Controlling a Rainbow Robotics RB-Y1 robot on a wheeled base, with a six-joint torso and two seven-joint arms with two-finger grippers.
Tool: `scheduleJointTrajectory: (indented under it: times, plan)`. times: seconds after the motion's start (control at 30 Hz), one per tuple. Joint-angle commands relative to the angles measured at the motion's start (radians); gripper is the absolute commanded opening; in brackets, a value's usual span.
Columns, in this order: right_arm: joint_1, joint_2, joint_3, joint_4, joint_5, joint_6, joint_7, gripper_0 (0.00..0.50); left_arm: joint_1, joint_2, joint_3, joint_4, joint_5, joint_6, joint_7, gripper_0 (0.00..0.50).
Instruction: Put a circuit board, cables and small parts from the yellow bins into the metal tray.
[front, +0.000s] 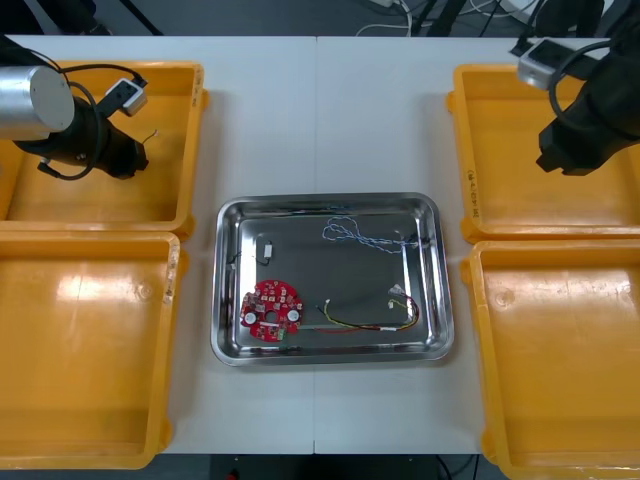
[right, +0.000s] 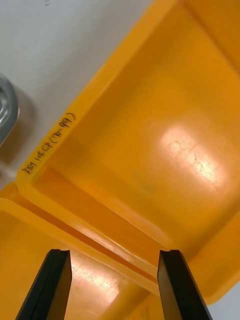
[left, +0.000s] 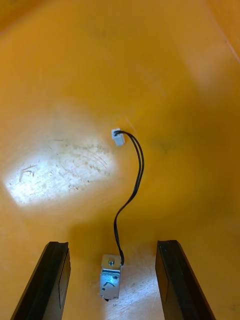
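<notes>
Left gripper (left: 112, 244), in the yellow bin (front: 60, 200) at 10 o'clock from the metal tray (front: 330, 205), has its fingers spread and empty astride a small metal part (left: 110, 282) with black cable (left: 135, 185) — evidently lined up to pick it — while the right gripper (right: 114, 252) is on the move, fingers likewise apart, at 2 o'clock.
</notes>
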Motion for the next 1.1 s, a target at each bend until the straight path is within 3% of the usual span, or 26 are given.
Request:
scheduleJointTrajectory:
  times: [0.03, 0.4, 0.47, 0.5, 0.53, 0.57, 0.6, 1.1]
  plan:
    - [0.033, -0.086, -0.116, -0.017, -0.039, 0.004, -0.092, 0.5, 0.03, 0.029, -0.013, -0.012, 0.017, -0.019, -0.171, 0.5]
    - [0.142, -0.146, -0.266, 0.034, -0.062, 0.004, -0.298, 0.5, 0.05, 0.034, -0.013, -0.012, 0.059, -0.038, -0.185, 0.493]
    - [0.151, -0.149, -0.282, 0.045, -0.062, 0.004, -0.319, 0.5, 0.051, 0.034, -0.013, -0.012, 0.062, -0.038, -0.187, 0.356]
    - [0.162, -0.149, -0.293, 0.046, -0.062, 0.004, -0.334, 0.5, 0.051, 0.034, -0.013, -0.012, 0.065, -0.038, -0.188, 0.221]
    - [0.168, -0.149, -0.297, 0.046, -0.062, 0.004, -0.342, 0.5, 0.051, 0.034, -0.013, -0.012, 0.068, -0.038, -0.188, 0.151]
    - [0.18, -0.149, -0.303, 0.046, -0.06, 0.004, -0.357, 0.5, 0.053, 0.037, -0.013, -0.012, 0.073, -0.038, -0.191, 0.033]
    - [0.193, -0.149, -0.311, 0.046, -0.06, 0.004, -0.37, 0.5, 0.053, 0.038, -0.013, -0.012, 0.077, -0.038, -0.193, 0.002]
    - [0.303, -0.123, -0.348, -0.029, -0.054, 0.004, -0.452, 0.5, 0.056, 0.069, -0.008, -0.038, 0.094, -0.001, -0.219, 0.0]
